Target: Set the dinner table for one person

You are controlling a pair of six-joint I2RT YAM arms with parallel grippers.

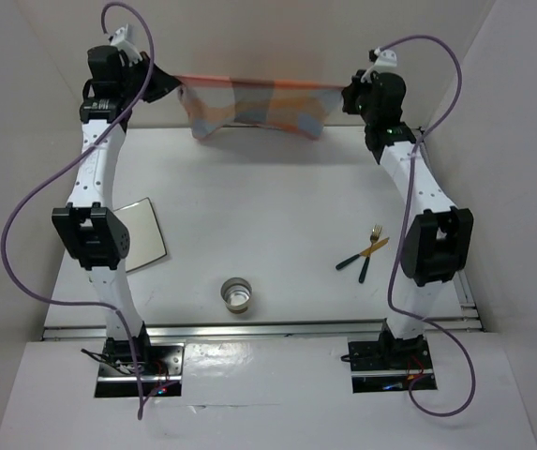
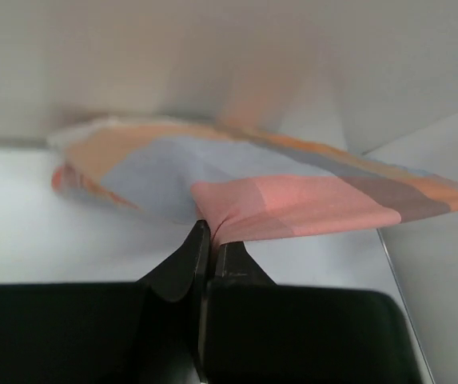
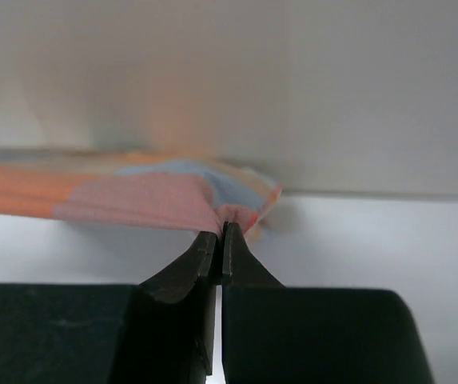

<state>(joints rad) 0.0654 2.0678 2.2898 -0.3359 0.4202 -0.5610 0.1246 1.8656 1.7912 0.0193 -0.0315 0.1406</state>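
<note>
well, you have the dinner table (image 1: 268,202) lying bare through its middle, with its metal rail (image 1: 259,328) along the near edge by the arm bases and white walls close on the far, left and right sides. from above it reads wider left to right than near to far, so its long axis runs across, in line with the rail. your open room is between the two arms; the far end sits tight against the wall.

over that far end the checked mat (image 1: 254,108) hangs stretched between your two grippers, its long axis also left to right, top edge taut and the rest drooping. the left gripper (image 2: 210,234) has its jaws pressed together on a pink corner of the mat, and the right gripper (image 3: 219,236) pinches the opposite corner the same way.

count one mat, one square white plate (image 1: 146,234) near the left edge, partly behind the left arm, one round cup (image 1: 238,293) near the rail at the middle, and one fork (image 1: 373,239) crossed with one knife (image 1: 357,257) just beside the right arm.
</note>
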